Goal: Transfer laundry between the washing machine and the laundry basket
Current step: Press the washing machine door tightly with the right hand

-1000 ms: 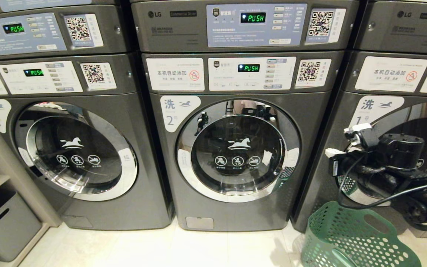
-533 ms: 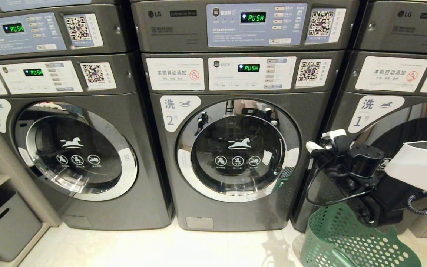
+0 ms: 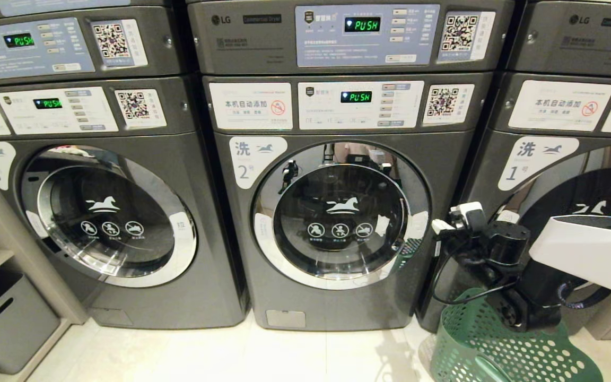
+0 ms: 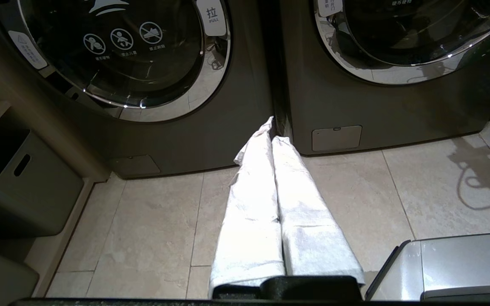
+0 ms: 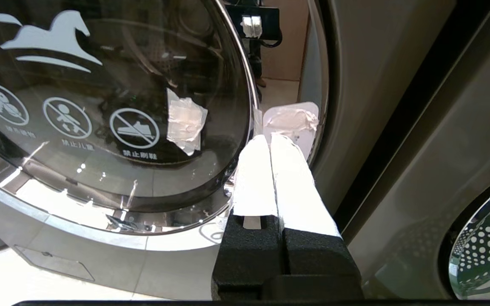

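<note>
The washing machine [image 3: 337, 313] labelled 2 stands in the middle of the head view, its round glass door [image 3: 340, 215] closed. My right gripper [image 3: 451, 217] is shut and holds nothing. It hovers just off the door's right rim. In the right wrist view its tips [image 5: 269, 138] point at the white pull tab [image 5: 292, 121] on the chrome ring. The green laundry basket [image 3: 496, 350] sits on the floor under that arm. My left gripper [image 4: 272, 127] is shut and empty, low over the tiles, facing the gap between two machines. The laundry is out of view.
Machine 3 [image 3: 109, 212] stands at the left and machine 1 [image 3: 544, 159] at the right, with dryers [image 3: 348, 37] stacked above. A grey bin [image 3: 3, 318] sits on a low shelf at far left. Pale floor tiles [image 3: 258, 355] run in front of the machines.
My right arm has swung left from in front of machine 1 towards machine 2's door, and its white forearm has come into the head view. The left arm has not moved.
</note>
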`<state>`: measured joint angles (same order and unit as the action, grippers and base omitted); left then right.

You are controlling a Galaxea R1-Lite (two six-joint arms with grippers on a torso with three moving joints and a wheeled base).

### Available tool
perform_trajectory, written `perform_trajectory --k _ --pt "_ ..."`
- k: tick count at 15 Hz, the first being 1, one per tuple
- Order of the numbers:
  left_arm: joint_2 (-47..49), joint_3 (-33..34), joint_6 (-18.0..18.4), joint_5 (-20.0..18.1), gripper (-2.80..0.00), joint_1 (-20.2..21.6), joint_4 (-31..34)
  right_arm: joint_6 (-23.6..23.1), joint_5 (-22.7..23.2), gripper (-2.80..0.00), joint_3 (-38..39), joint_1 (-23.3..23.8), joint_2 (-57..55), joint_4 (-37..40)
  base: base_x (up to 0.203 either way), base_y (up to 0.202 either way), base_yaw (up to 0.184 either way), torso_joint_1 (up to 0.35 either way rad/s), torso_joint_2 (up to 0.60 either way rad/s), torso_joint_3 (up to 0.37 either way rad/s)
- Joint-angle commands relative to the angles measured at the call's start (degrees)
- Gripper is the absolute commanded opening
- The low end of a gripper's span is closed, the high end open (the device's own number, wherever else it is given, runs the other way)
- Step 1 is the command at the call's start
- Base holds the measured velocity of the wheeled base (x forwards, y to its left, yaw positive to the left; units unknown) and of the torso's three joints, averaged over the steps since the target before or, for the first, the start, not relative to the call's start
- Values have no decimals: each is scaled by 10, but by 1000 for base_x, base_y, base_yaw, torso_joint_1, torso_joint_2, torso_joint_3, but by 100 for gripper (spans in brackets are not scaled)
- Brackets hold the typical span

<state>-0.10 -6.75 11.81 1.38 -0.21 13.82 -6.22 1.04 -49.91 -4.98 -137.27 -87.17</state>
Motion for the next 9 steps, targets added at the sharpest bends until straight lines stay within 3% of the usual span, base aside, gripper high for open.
perform_trajectory --k 1,9 --pt "0 0 1 0 -280 0 1 0 1 -280 -10 8 -15 -5 0 0 0 0 0 0" --pt "0 0 1 0 -280 -1 1 -3 -1 -280 -131 13 -77 -5 0 0 0 0 0 0"
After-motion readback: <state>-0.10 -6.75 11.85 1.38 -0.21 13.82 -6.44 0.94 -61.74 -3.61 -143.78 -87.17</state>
